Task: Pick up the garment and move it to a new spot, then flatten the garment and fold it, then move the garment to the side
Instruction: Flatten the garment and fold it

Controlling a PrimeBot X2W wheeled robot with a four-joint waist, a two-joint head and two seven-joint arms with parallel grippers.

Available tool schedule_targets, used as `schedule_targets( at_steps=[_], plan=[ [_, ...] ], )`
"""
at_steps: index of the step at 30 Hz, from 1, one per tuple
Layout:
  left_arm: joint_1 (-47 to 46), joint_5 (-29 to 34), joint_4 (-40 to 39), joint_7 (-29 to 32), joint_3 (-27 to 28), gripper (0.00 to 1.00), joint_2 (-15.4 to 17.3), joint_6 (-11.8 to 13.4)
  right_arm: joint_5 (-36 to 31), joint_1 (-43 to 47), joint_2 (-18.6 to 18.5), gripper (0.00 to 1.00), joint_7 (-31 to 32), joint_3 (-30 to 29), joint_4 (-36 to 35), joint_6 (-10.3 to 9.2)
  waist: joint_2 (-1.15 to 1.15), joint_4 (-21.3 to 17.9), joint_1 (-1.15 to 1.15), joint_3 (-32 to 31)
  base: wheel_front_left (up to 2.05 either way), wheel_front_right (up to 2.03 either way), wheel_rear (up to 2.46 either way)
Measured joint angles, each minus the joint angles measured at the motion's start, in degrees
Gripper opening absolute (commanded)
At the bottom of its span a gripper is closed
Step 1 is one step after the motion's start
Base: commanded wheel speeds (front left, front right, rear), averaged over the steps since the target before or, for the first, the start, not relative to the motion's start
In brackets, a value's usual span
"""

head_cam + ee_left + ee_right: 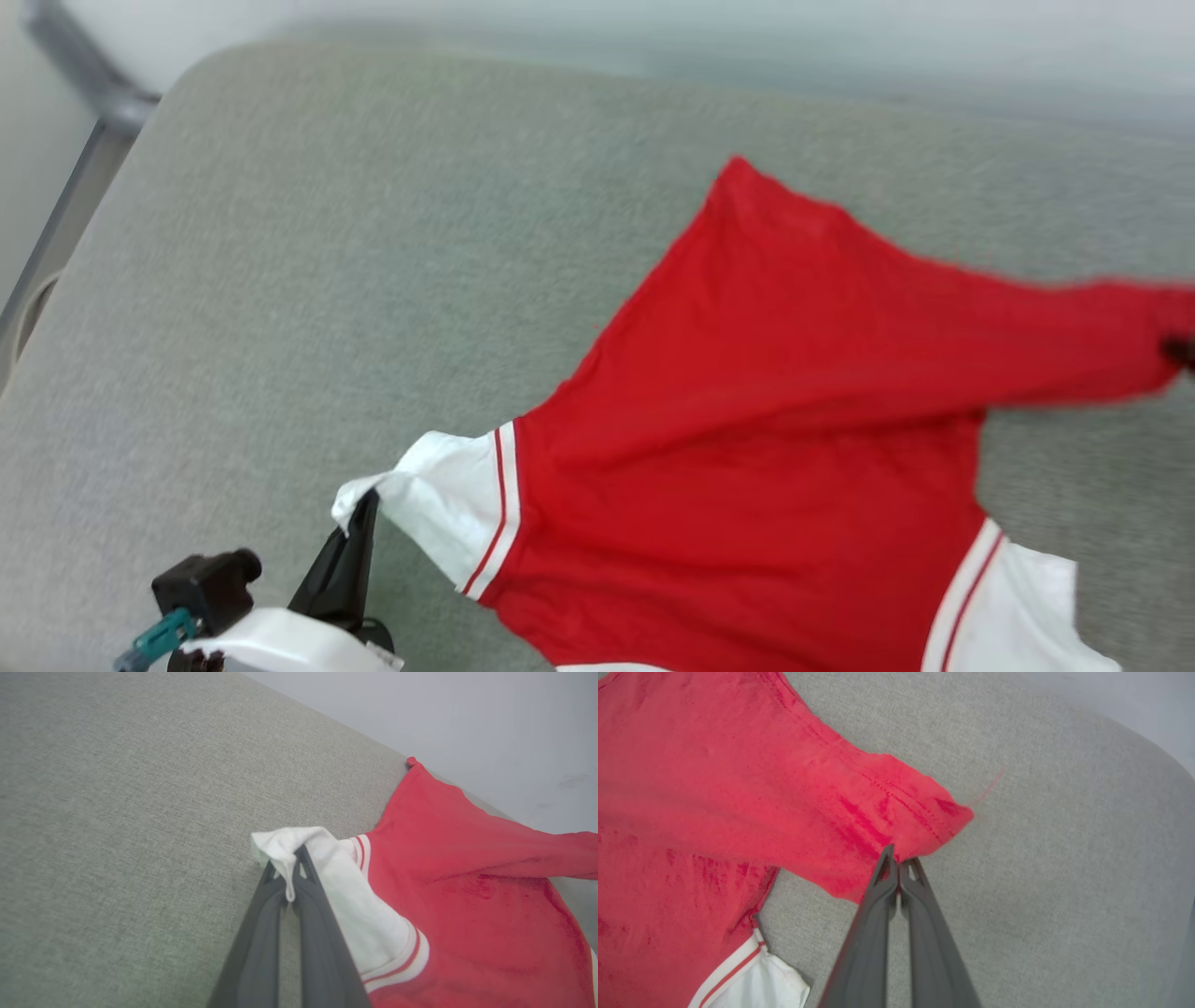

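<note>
On the grey surface, the left gripper is pinching the garment's white sleeve at seven o'clock, the right gripper is clamping its red corner at three, and flattening is probably calling for outward tension next.

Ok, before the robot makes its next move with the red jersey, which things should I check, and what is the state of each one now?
1. The left gripper shut on the jersey's white sleeve: ok.
2. The right gripper shut on the red hem corner: ok.
3. The jersey lying flat: not ok, a raised fold runs toward the right gripper.
4. The far hem corner on the grey padded surface: ok.
5. The second white sleeve flat: cannot tell, the picture edge cuts it.
</note>
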Motion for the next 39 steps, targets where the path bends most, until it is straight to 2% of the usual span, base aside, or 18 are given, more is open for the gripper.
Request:
schedule_targets(
  at_steps=[7,12,18,22,23,24,25,34,39],
  plan=[
    [3.29,-0.63,-1.77,0.38,0.80,0.00,1.16,1.40,2.30,20.19,-0.49,0.00,0.26,-5.99,-7.70,0.00,0.00,-4.20,0.00,-4.17,0.00,0.00,0.00],
    [4.38,-0.78,-2.46,0.38,1.23,0.00,1.56,2.05,2.55,32.13,2.20,0.00,1.90,-8.93,-10.53,0.00,0.00,-6.65,0.00,-5.60,0.00,0.00,0.00],
    [4.25,-0.77,-2.47,0.63,0.82,0.00,1.57,2.00,1.47,41.16,6.61,0.00,1.90,-7.93,-8.62,0.00,0.00,-6.98,0.00,-5.70,0.00,0.00,0.00],
    [4.09,-0.76,-2.13,0.62,0.66,0.00,1.59,2.00,1.40,42.46,8.01,0.00,0.59,-7.14,-6.80,0.00,0.00,-6.91,0.00,-5.82,0.00,0.00,0.00],
    [4.08,-0.76,-2.03,0.62,0.62,0.00,1.59,2.00,1.49,42.45,8.33,0.11,-0.02,-7.23,-6.54,0.00,0.00,-6.88,0.00,-5.93,0.00,0.00,0.00],
    [4.08,-0.76,-1.97,0.62,0.56,0.00,1.59,2.00,1.49,42.35,8.60,0.40,-0.71,-7.43,-6.43,0.00,0.00,-6.84,0.00,-6.04,0.00,0.00,0.00],
    [4.08,-0.76,-1.93,0.60,0.57,0.00,1.59,2.00,1.51,42.30,8.78,1.00,-1.36,-7.72,-6.44,-0.01,0.00,-6.85,0.00,-6.16,0.00,0.00,0.00],
    [4.31,-0.63,-2.52,0.51,0.37,0.00,1.79,2.11,4.77,33.52,7.28,1.00,-6.25,-14.01,-15.06,-0.01,0.00,-6.31,0.00,-6.98,0.00,0.00,0.00],
    [3.58,-0.34,-2.97,0.56,-0.11,0.00,1.72,2.08,3.88,24.24,6.98,1.00,-6.80,-14.17,-19.34,-0.02,0.00,-5.21,0.00,-5.91,0.00,0.00,0.00]
  ],
)
